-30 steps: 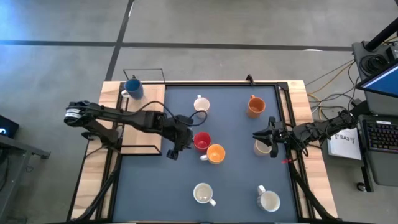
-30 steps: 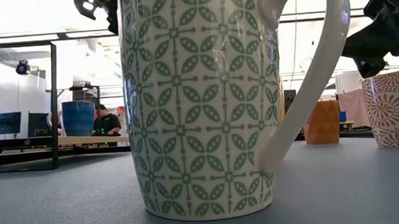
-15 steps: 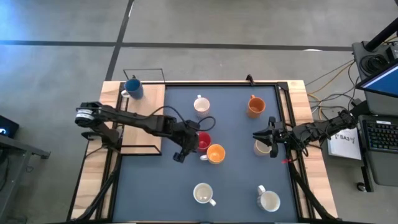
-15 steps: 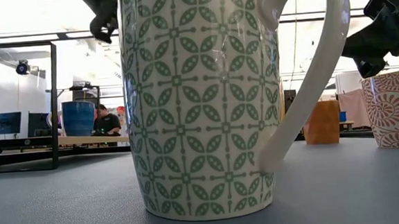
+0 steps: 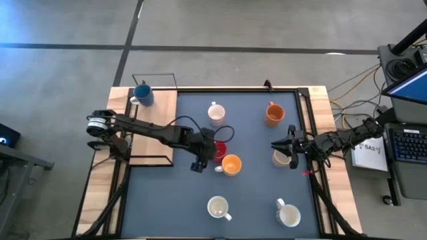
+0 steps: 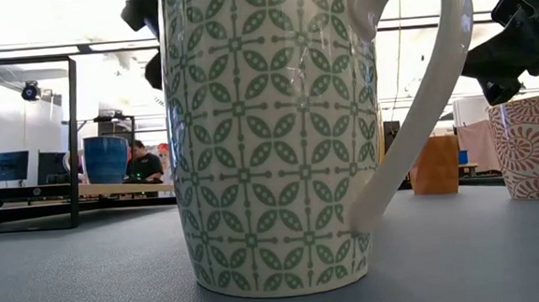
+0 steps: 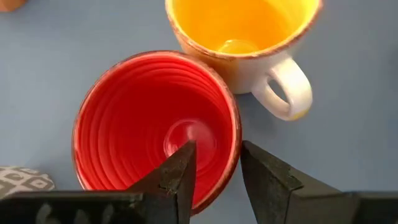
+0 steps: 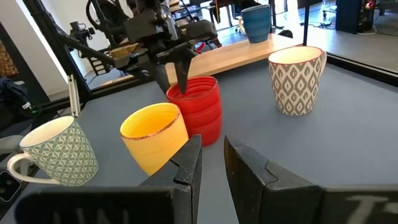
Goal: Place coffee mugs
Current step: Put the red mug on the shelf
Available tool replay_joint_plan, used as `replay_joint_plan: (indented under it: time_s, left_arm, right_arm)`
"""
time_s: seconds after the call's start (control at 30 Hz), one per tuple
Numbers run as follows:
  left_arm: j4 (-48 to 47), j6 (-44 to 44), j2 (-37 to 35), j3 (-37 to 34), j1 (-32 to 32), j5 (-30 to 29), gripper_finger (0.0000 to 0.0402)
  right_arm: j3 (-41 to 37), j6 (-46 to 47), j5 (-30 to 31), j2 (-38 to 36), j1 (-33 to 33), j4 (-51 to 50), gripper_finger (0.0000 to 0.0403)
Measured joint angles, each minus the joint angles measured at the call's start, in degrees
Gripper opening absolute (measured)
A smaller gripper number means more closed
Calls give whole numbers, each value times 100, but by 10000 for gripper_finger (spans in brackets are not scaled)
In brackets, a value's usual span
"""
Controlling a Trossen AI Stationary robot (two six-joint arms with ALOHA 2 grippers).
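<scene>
**A:** Parted a little, the left gripper (image 7: 214,168) has one finger inside the red mug (image 7: 155,127) and the other outside, so the rim runs between them. Whether the pads press the wall, I cannot tell.

**B:** And where does that mug stand?

**A:** Near the middle of the dark mat (image 5: 253,200), upright. The yellow-orange mug (image 5: 231,165) is just beside it, at about four o'clock from it in the high view, handle toward the left.

**B:** The right gripper (image 5: 283,147)?

**A:** Out toward the mat's three o'clock side, its fingers a narrow gap apart and gripping nothing. A patterned cream mug (image 5: 281,158) stands right by it.

**B:** The other mugs?

**A:** A white mug with grey pattern (image 5: 216,113) toward twelve o'clock of the red one, an orange mug (image 5: 274,114) at roughly two o'clock. A green-patterned mug (image 5: 217,207) stands at six o'clock and a white mug (image 5: 288,215) toward five. The blue mug (image 5: 143,94) is off the mat on the wooden board (image 5: 160,110), at about ten o'clock, well apart from the rest.
</scene>
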Motion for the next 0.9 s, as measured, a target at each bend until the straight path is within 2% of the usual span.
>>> replay_joint_plan:
  time_s: [0.17,0.4,0.63,0.9]
  left_arm:
    - [5,22,0,0,0,-5,73]
    - [-87,198,0,-2,3,9,9]
    - [-591,613,-184,-2,31,7,6]
    - [-1818,1494,-1051,-1,259,-7,5]
  right_arm:
    - [0,0,1,0,0,2,57]
    - [0,0,1,0,0,0,57]
    - [0,0,1,0,0,0,57]
    - [0,0,0,0,0,1,57]
